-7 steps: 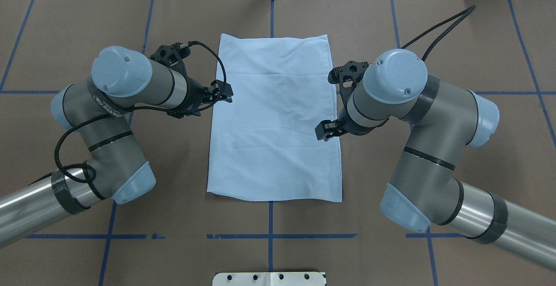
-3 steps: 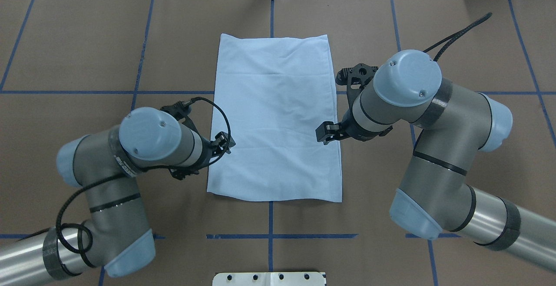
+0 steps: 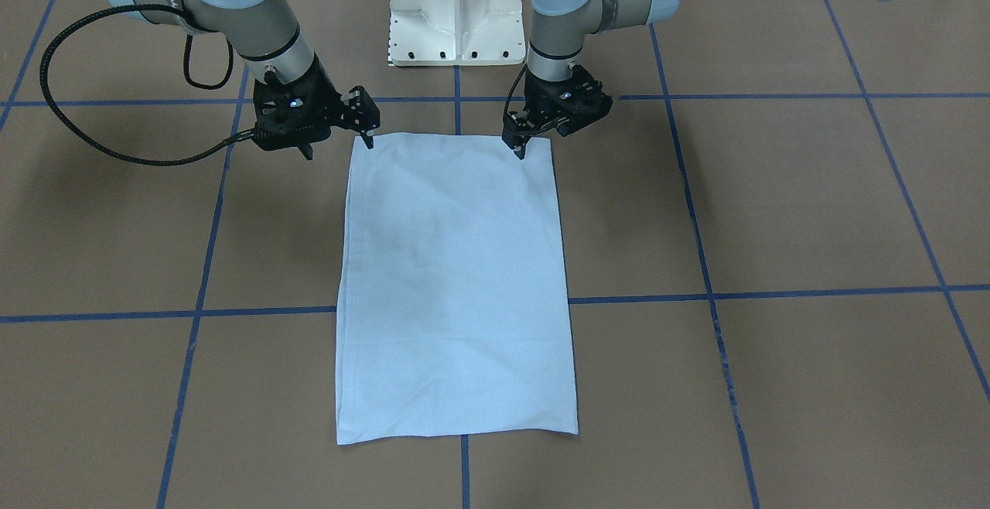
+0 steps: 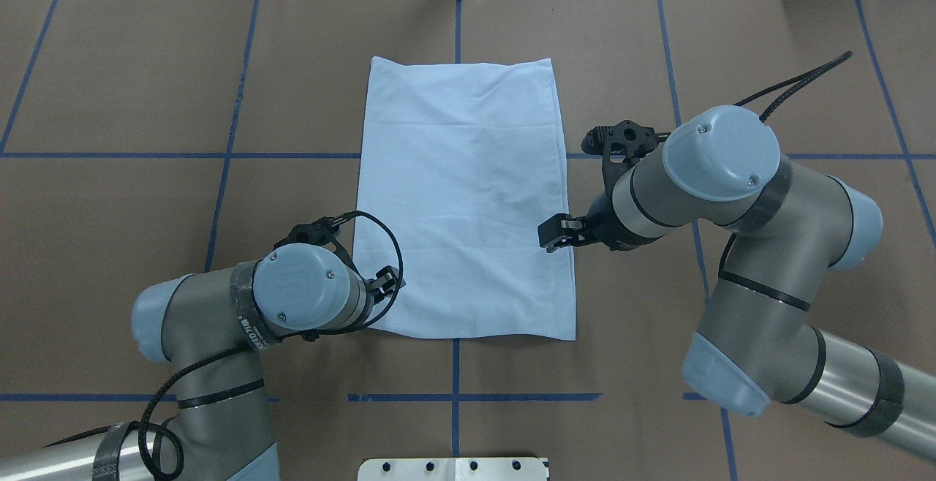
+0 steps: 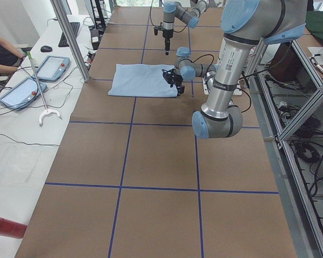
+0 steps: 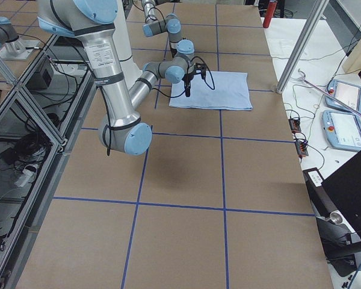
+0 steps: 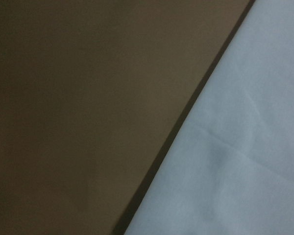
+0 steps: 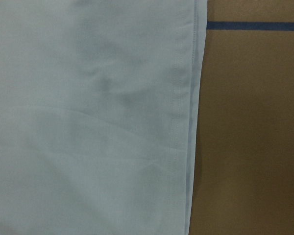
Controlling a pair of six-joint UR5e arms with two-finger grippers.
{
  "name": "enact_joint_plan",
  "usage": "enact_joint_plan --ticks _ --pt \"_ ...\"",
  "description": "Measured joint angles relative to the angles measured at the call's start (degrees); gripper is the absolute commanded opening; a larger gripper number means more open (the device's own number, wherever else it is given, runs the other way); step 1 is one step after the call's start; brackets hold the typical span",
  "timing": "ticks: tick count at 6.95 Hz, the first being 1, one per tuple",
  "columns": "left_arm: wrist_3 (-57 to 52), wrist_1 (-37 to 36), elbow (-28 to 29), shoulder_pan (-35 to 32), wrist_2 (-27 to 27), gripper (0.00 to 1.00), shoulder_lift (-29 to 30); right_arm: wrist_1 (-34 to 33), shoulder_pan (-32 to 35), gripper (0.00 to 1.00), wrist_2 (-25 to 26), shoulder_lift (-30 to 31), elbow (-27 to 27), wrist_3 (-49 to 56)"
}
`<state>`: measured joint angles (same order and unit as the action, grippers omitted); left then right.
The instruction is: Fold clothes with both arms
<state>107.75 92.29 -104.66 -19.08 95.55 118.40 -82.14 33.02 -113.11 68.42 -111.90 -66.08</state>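
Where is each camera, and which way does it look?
Front: across table, facing robot; right arm, left arm, pedestal.
Overhead: behind robot, downward; both arms.
Left side: table's end; left arm nearest.
Right side: opposite end; right arm nearest.
Left wrist: cloth edge below; no robot.
Right wrist: cloth hem below; no robot.
Shared: the cloth.

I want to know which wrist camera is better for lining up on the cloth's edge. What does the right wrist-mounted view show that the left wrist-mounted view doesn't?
Only the right wrist-mounted view shows a stitched hem along the cloth edge, and a blue tape line. Only the left wrist-mounted view shows a cloth edge running diagonally; it is blurred, with no stitching discernible. Both show pale blue cloth lying beside bare brown table.
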Motion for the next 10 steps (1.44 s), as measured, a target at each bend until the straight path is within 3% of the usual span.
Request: enact_joint_plan --ticks 10 --pt "0.1 0.0 0.5 1.9 -1.3 0.71 -0.5 1.3 -0.3 1.00 0.1 0.1 0.2 -0.9"
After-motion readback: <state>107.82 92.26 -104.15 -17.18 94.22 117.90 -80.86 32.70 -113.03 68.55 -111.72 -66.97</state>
